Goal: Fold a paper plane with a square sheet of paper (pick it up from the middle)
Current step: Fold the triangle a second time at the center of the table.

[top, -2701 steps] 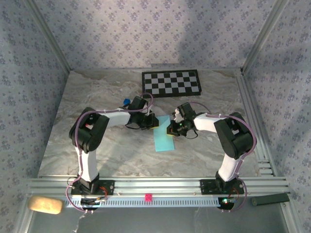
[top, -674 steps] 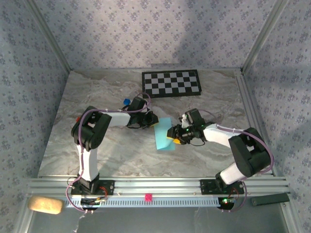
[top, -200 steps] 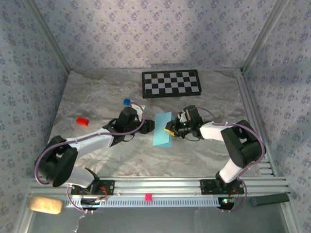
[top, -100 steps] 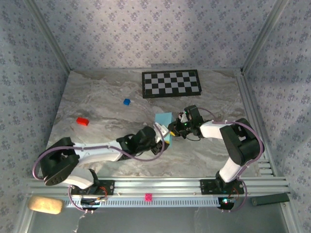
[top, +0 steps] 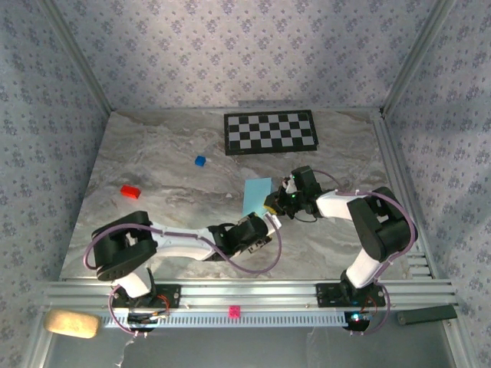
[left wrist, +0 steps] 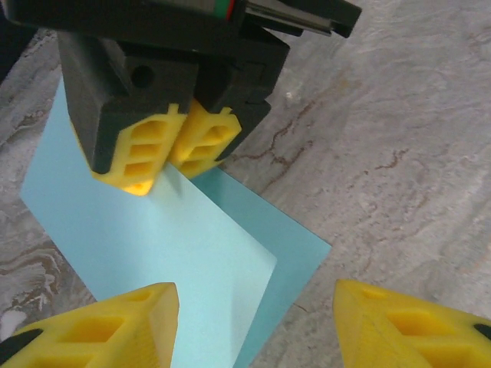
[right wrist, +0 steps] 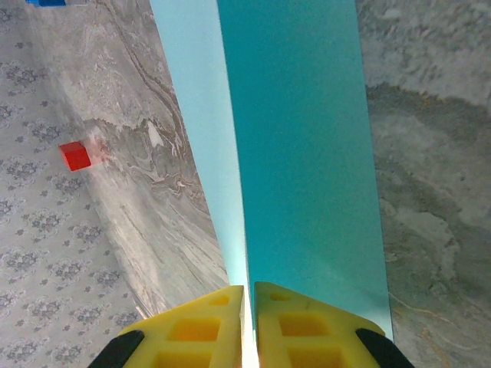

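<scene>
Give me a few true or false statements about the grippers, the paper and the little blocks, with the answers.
1. The right gripper is shut on the paper. True.
2. The left gripper grips the paper too. False: its jaws stand open, closed on nothing.
3. The red block touches the paper. False: it lies apart on the table, off to the left.
4. The blue cube lies clear of the paper. True.

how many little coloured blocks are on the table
2: a blue block just left of the checkerboard, and a red block further left and nearer the front. Another could be hidden under the left arm.
</scene>
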Motion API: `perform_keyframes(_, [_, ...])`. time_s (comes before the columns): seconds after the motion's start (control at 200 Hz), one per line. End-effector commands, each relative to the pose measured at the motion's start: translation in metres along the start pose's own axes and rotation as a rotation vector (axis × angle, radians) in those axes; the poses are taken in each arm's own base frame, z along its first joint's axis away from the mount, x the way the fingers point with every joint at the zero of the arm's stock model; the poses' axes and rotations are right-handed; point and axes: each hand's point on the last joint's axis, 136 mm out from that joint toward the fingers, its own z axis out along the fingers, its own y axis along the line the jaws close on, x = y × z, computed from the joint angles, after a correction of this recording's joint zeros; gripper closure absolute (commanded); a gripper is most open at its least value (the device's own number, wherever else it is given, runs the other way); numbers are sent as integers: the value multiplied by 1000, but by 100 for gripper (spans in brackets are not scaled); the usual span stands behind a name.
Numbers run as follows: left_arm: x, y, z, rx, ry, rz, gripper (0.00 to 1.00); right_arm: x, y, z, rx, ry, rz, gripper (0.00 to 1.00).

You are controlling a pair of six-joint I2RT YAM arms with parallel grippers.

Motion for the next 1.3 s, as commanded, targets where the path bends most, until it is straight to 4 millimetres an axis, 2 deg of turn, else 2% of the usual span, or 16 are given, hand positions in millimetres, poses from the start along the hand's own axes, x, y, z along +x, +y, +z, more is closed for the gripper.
perform_keyframes(0.0, [-12, 5, 3, -50, -29, 22, 46, -1, 0, 0, 5, 10, 1, 87])
perform_keyframes(0.39, [-14, 2, 3, -35, -31, 36, 73, -2, -2, -3, 4, 5, 5, 87])
perform_keyframes(0.79, [-16, 7, 1, -61, -37, 11, 91, -3, -4, -5, 8, -1, 11, 87])
perform_keyframes(0.97, [-16, 10, -2, -56, -31, -32, 96, -4, -6, -6, 14, -9, 13, 85])
perform_keyframes(1.114, [-14, 17, -2, -15, -6, -134, 99, -5, -5, -9, 20, -17, 6, 82])
perform_keyframes(1.294, [-17, 22, -3, 137, -4, -327, 99, -8, -15, -21, 72, -49, -2, 75])
